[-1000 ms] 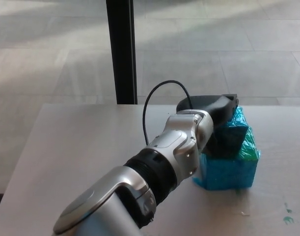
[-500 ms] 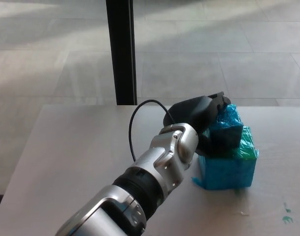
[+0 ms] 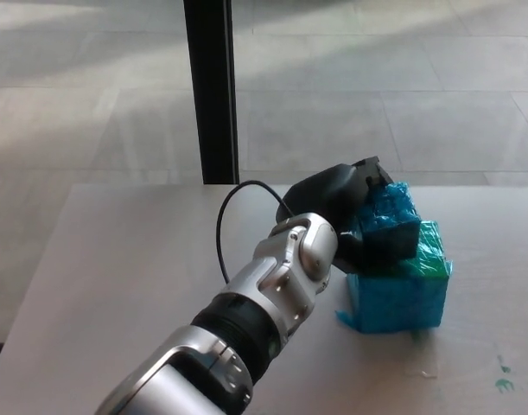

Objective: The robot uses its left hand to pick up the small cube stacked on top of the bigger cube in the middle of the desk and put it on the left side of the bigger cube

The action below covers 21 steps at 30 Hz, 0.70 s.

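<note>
In the head view, a big cube (image 3: pixel 400 296) wrapped in blue-green tape stands on the pale desk (image 3: pixel 117 277), right of centre. On top of it rests a smaller blue cube (image 3: pixel 387 218). My left hand (image 3: pixel 341 207) reaches in from the lower left and is shut on the small cube, its black fingers wrapped over the cube's left and near sides. The small cube sits shifted toward the big cube's left edge, tilted a little. My right hand does not show.
A black vertical post (image 3: pixel 210 91) stands behind the desk's far edge, with tiled floor (image 3: pixel 376 86) beyond. A black cable (image 3: pixel 233 216) loops from my left wrist. Small green marks (image 3: pixel 504 376) dot the desk at the lower right.
My left hand has shifted left with the small cube in its grasp, and the forearm has swung left. The big cube stays where it was.
</note>
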Available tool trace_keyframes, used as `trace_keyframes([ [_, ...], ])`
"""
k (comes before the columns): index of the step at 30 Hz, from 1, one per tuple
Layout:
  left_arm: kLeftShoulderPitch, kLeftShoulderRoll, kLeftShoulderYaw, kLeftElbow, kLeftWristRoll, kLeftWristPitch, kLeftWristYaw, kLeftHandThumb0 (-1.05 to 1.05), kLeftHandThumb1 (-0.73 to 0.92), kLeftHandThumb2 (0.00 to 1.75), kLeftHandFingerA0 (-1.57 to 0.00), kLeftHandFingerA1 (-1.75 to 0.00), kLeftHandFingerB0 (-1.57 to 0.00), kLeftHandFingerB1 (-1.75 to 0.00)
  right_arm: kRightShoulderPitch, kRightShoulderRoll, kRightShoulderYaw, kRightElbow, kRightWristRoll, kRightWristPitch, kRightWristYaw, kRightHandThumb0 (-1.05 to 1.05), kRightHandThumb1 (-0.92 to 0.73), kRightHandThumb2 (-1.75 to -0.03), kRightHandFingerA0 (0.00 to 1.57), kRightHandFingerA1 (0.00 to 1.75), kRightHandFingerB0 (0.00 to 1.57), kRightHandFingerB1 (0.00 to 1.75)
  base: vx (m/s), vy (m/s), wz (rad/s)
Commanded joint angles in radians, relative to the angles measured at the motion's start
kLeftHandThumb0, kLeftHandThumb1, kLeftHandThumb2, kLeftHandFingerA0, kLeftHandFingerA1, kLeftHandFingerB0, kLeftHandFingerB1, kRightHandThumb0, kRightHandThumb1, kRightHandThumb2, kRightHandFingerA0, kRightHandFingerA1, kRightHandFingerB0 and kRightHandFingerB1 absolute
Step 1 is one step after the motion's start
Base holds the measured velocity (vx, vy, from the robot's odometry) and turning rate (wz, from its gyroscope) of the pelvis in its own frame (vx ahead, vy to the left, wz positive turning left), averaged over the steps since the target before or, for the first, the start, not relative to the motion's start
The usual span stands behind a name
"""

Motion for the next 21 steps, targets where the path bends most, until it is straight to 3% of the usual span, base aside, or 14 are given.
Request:
trace_keyframes([
  [1,0.018,-0.028,0.018,0.016,-0.023,-0.008,-0.002,-0.25,0.59,0.82,-0.71,-1.57,-0.68,-1.22,0.005,-0.013,0.0,0.0,-0.005,-0.001,-0.005,-0.38,-0.73,-0.62,0.58,0.6,0.46,0.36,0.0,0.0,0.0],
  [3,0.008,-0.024,0.011,0.014,-0.015,0.005,-0.008,-0.27,0.62,0.79,-0.7,-1.54,-0.7,-1.18,0.003,-0.011,-0.002,-0.004,-0.002,0.011,-0.008,-0.38,-0.73,-0.62,0.59,0.62,0.46,0.36,0.0,0.0,0.0],
  [4,0.003,-0.025,0.016,0.008,-0.02,0.021,-0.014,-0.27,0.62,0.79,-0.64,-1.29,-0.69,-0.95,0.001,-0.013,-0.003,0.002,0.0,0.01,-0.001,-0.39,-0.72,-0.63,0.58,0.62,0.46,0.36,0.0,0.0,0.0],
  [5,0.002,-0.023,0.017,0.004,-0.022,0.023,-0.016,-0.28,0.62,0.76,-0.66,-1.39,-0.69,-0.86,0.003,-0.013,-0.006,0.001,0.003,0.007,0.003,-0.38,-0.72,-0.63,0.57,0.62,0.46,0.36,0.0,0.0,0.0],
  [7,-0.008,-0.02,0.019,0.006,-0.025,0.036,-0.025,-0.27,0.63,0.76,-0.68,-1.38,-0.71,-0.86,0.003,-0.013,-0.006,-0.002,0.004,0.016,0.002,-0.38,-0.73,-0.63,0.58,0.62,0.45,0.36,0.0,0.0,0.0],
  [8,-0.009,-0.017,0.019,0.007,-0.025,0.033,-0.027,-0.27,0.61,0.82,-0.68,-1.53,-0.72,-1.13,0.003,-0.014,-0.004,-0.002,0.002,0.015,0.004,-0.42,-0.59,-0.95,0.54,0.68,0.36,0.53,0.0,0.0,0.0],
  [9,-0.012,-0.012,0.016,0.007,-0.021,0.034,-0.031,-0.25,0.62,0.89,-0.77,-1.61,-0.77,-0.98,0.004,-0.014,-0.003,-0.002,0.0,0.011,0.003,-0.43,-0.58,-0.94,0.55,0.69,0.35,0.52,0.0,0.0,0.0],
  [10,-0.013,-0.01,0.014,0.007,-0.019,0.034,-0.033,-0.25,0.62,0.89,-0.77,-1.61,-0.77,-0.98,0.005,-0.014,-0.003,-0.002,0.0,0.009,0.002,-0.43,-0.58,-0.94,0.55,0.69,0.35,0.52,0.0,0.0,0.0],
  [11,-0.011,-0.002,0.023,0.001,-0.027,0.032,-0.036,-0.24,0.56,1.01,-0.77,-1.71,-0.73,-1.17,0.006,-0.014,0.0,-0.004,-0.005,0.004,-0.004,-0.39,-0.75,-0.63,0.58,0.6,0.44,0.35,0.0,0.0,0.0],
  [17,-0.024,0.028,0.122,-0.021,-0.088,0.034,-0.028,-0.26,0.53,1.12,-0.84,-1.75,-0.78,-1.31,0.01,-0.018,-0.002,-0.003,-0.006,0.003,-0.012,-0.4,-0.74,-0.63,0.6,0.62,0.44,0.36,0.0,0.0,0.0],
  [18,-0.023,0.043,0.135,-0.03,-0.087,0.022,-0.012,-0.25,0.5,1.1,-0.87,-1.75,-0.77,-1.17,0.012,-0.019,0.002,-0.002,-0.012,0.0,-0.017,-0.4,-0.75,-0.63,0.6,0.62,0.44,0.36,0.0,0.0,0.0],
  [19,-0.03,0.072,0.168,-0.051,-0.11,0.027,-0.04,-0.26,0.56,1.09,-0.84,-1.74,-0.71,-1.25,0.011,-0.018,0.003,-0.001,-0.012,0.005,-0.018,-0.4,-0.74,-0.63,0.59,0.61,0.43,0.36,0.0,0.0,0.0],
  [20,-0.03,0.082,0.185,-0.062,-0.122,0.02,-0.05,-0.25,0.5,1.19,-0.86,-1.71,-0.72,-1.36,0.01,-0.018,0.004,0.003,-0.013,0.003,-0.018,-0.41,-0.74,-0.63,0.59,0.61,0.43,0.36,0.0,0.0,0.0],
  [21,-0.029,0.085,0.192,-0.066,-0.124,0.017,-0.054,-0.25,0.5,1.19,-0.86,-1.71,-0.72,-1.36,0.011,-0.018,0.004,0.004,-0.013,0.002,-0.018,-0.41,-0.74,-0.63,0.59,0.61,0.43,0.36,0.0,0.0,0.0],
])
